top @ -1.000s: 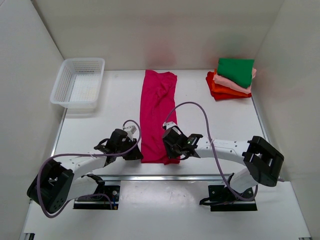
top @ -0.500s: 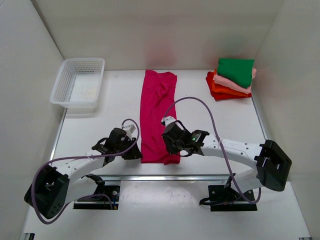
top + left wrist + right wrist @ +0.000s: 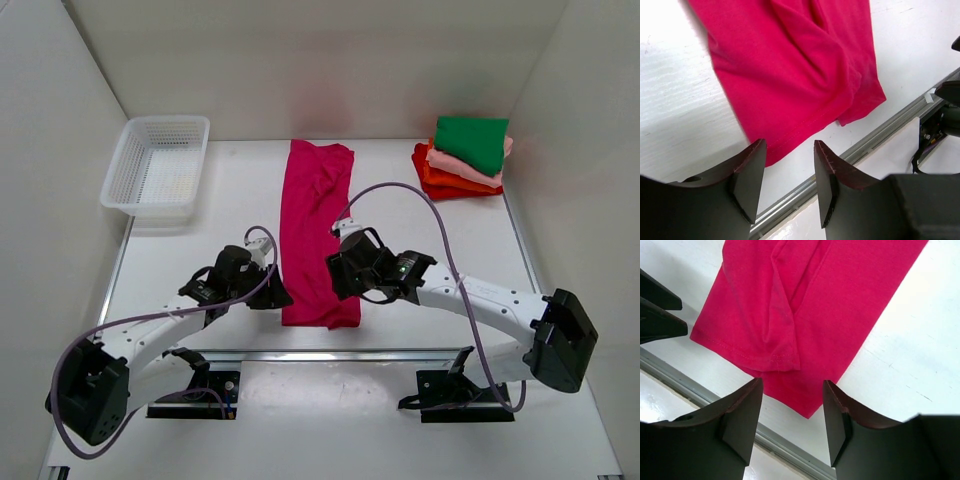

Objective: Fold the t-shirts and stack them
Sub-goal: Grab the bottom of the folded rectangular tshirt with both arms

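Note:
A magenta-pink t-shirt (image 3: 315, 225) lies folded into a long narrow strip down the middle of the table, with its near hem (image 3: 805, 125) flat on the surface. My left gripper (image 3: 274, 297) hovers at the strip's near left corner. It is open, with nothing between its fingers (image 3: 789, 145). My right gripper (image 3: 342, 277) stands over the near right corner, also open and empty (image 3: 792, 382). A stack of folded t-shirts sits at the back right: green (image 3: 472, 142) on top, then light pink (image 3: 448, 162), orange and red (image 3: 440, 187).
A white mesh basket (image 3: 150, 210) stands at the back left by the wall. A metal rail (image 3: 340, 353) runs along the table's near edge, just below the shirt's hem. White walls close in the table on three sides.
Both grippers have opened over the near corners of the pink strip. The hem now lies free on the table. The right arm has reached a little further out.

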You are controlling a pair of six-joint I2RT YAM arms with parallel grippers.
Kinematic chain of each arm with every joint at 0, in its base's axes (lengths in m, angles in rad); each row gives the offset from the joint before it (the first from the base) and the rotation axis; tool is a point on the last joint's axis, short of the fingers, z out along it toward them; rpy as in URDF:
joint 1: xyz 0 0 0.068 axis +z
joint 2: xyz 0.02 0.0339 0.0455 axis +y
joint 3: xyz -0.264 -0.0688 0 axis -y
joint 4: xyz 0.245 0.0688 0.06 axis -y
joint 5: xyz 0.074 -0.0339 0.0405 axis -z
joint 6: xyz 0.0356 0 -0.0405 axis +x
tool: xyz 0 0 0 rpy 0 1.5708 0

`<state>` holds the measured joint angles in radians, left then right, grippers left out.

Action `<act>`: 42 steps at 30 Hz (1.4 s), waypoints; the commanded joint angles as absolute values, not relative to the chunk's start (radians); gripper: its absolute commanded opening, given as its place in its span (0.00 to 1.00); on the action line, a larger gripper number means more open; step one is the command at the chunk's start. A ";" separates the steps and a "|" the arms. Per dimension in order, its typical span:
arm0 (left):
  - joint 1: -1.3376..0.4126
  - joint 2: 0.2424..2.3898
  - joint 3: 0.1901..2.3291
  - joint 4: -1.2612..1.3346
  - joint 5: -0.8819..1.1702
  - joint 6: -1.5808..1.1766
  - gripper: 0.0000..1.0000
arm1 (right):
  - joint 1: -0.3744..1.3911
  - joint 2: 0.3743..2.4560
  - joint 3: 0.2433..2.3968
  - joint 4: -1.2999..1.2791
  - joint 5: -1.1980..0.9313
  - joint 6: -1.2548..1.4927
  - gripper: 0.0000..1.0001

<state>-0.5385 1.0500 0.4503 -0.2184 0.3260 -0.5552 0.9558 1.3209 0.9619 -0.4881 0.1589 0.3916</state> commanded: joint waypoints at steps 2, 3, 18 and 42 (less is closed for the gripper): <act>-0.516 1.003 0.497 -0.282 0.347 -0.519 0.54 | 0.927 1.250 0.963 -0.494 0.161 0.397 0.51; -0.502 0.982 0.485 -0.293 0.344 -0.514 0.55 | 0.916 1.243 0.942 -0.492 0.158 0.403 0.52; -0.552 1.032 0.350 -0.227 0.261 -0.529 0.55 | 0.896 1.215 0.727 -0.440 0.135 0.560 0.57; -0.670 1.267 0.338 -0.077 0.213 -0.589 0.31 | 0.919 1.338 0.585 -0.245 0.020 0.646 0.48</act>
<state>-0.6552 1.2461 0.3744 -0.0013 0.2485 -0.6060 0.9001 1.3064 0.5892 -0.2707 0.0319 0.6300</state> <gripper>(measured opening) 0.331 0.491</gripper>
